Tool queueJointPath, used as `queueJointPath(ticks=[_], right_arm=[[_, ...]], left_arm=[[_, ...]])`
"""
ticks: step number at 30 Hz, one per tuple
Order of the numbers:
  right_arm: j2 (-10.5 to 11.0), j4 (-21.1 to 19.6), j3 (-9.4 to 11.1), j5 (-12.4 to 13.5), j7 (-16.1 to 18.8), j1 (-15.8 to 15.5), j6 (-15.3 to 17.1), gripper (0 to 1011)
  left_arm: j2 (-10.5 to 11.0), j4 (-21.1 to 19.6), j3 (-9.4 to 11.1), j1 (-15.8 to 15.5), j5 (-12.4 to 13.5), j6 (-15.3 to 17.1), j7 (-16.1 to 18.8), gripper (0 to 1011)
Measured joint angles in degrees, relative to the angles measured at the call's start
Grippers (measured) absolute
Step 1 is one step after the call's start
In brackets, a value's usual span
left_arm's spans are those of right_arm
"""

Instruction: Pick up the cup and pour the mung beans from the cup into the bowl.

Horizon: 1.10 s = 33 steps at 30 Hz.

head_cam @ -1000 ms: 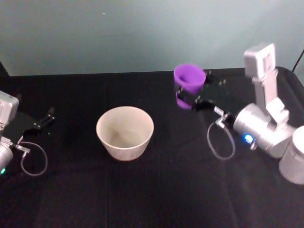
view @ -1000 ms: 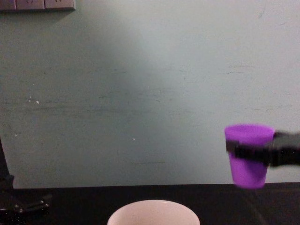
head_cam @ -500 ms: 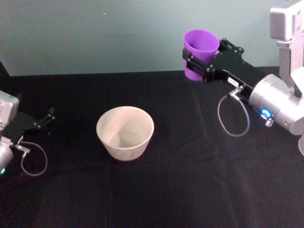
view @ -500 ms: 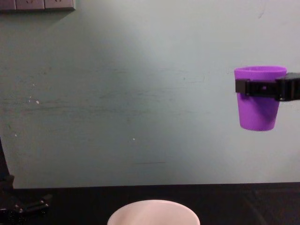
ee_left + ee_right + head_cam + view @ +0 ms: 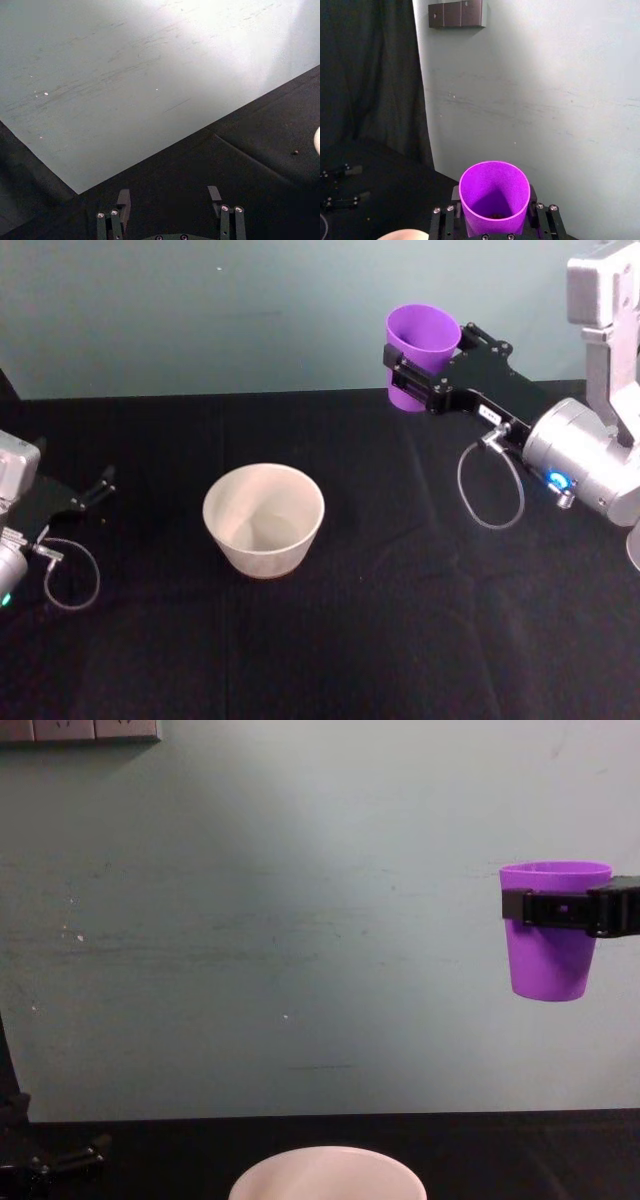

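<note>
The right wrist [image 5: 582,466] and left wrist [image 5: 8,564] are cased in silver; the right gripper [image 5: 413,375] and left gripper [image 5: 100,490] are finished in black, silver-screwed; grey cables [image 5: 460,480] are looped alongside.

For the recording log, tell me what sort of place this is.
Probably a lab robot bench: black-draped table, bare pale wall, and two props, the bowl and the cup held aloft by the right gripper; left gripper parked at left.
</note>
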Motion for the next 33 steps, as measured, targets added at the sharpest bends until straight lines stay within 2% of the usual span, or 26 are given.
queueJointPath(ticks=[33], right_arm=[[-0.1, 0.2, -0.1, -0.1, 0.0, 0.0, -0.2, 735]], left_arm=[[0.0, 0.0, 0.0, 0.0, 0.0, 0.0, 0.0, 1000]])
